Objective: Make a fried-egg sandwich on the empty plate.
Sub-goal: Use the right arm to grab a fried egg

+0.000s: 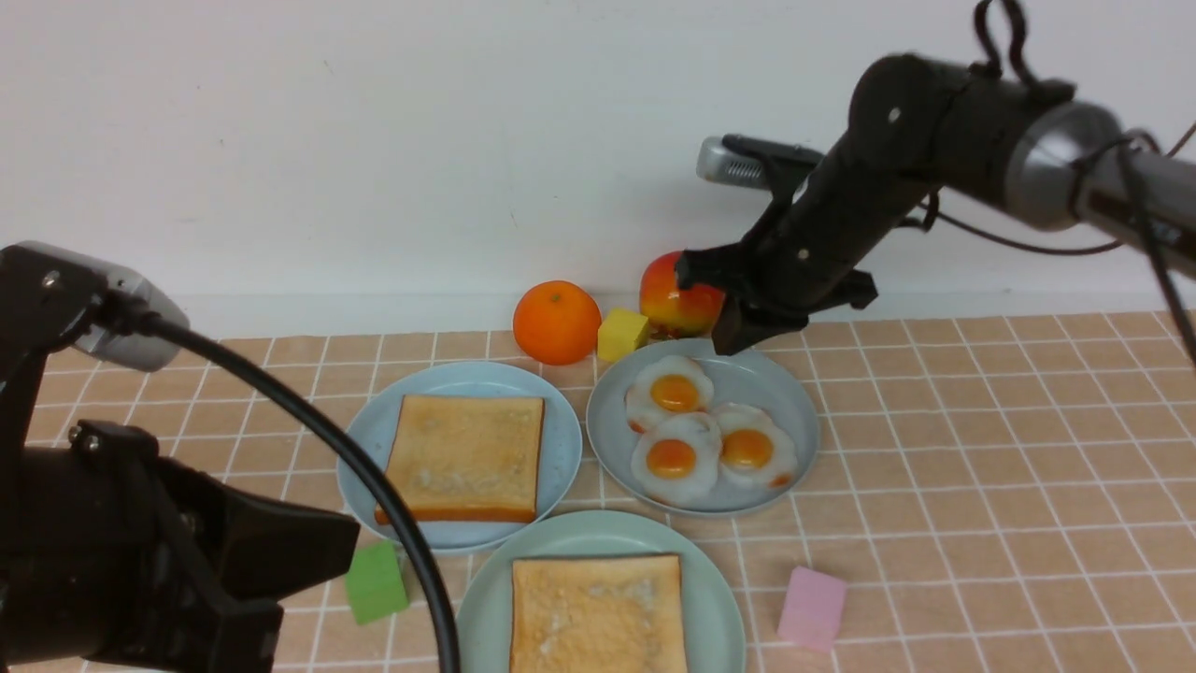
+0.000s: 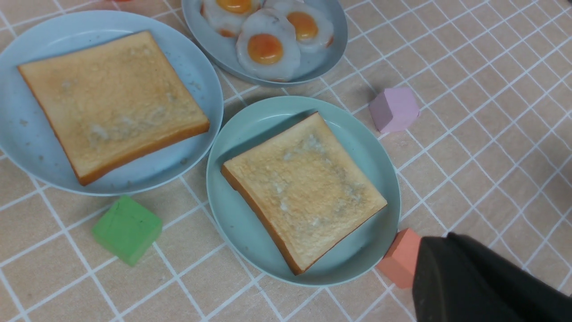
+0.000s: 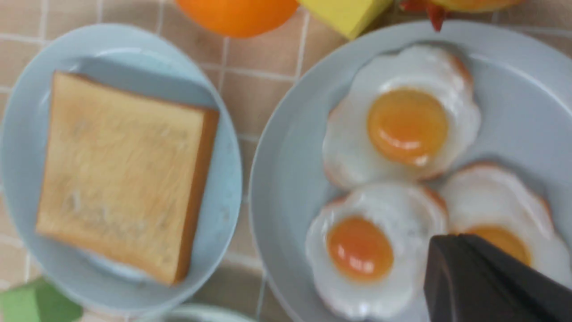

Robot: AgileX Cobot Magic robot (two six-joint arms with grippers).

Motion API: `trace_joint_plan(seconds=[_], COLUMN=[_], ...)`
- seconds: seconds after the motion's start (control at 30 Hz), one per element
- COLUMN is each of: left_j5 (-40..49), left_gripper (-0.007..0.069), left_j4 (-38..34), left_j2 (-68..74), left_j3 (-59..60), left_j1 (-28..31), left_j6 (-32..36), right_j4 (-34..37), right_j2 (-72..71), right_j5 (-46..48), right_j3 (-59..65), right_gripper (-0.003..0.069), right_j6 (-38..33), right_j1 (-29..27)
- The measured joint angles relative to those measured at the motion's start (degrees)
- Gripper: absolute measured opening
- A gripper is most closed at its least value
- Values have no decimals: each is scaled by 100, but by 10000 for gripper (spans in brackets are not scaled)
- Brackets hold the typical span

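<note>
The right gripper (image 3: 451,259) is matt black plastic. Just below it, the three fried eggs (image 3: 402,120) look like smooth, glossy plastic, and their grey-blue plate (image 3: 286,188) has a soft satin sheen. The toast (image 2: 304,192) near the left gripper (image 2: 440,255) has a matt, grainy top, and its mint plate (image 2: 232,214) is smooth. The salmon block (image 2: 400,257) beside that gripper is matt, possibly foam.
</note>
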Motion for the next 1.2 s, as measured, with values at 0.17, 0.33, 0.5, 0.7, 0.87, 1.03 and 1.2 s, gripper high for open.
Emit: trace_joint_plan(seconds=[0.17, 0.33, 0.5, 0.7, 0.87, 1.03, 1.2], left_j5=[0, 0, 0, 5, 5, 5, 11], left_gripper=[-2, 2, 4, 11, 15, 18, 20], left_j4=[0, 0, 0, 0, 0, -4, -4], left_j2=[0, 0, 0, 0, 0, 0, 0], left_j3=[0, 0, 0, 0, 0, 0, 0], left_j1=[0, 0, 0, 0, 0, 0, 0], left_j6=[0, 0, 0, 0, 0, 0, 0], right_j4=[-466, -1001, -799, -705, -704, -735, -741], right_j2=[-13, 180, 479, 800, 1002, 1009, 1004], right_j5=[320, 285, 59, -233, -310, -274, -239], right_j3=[0, 0, 0, 0, -12, -12, -18], right_gripper=[10, 125, 295, 367, 303, 205, 192], right_j6=[467, 1072, 1115, 1022, 964, 942, 942], right_j1=[192, 441, 447, 447, 447, 438, 438])
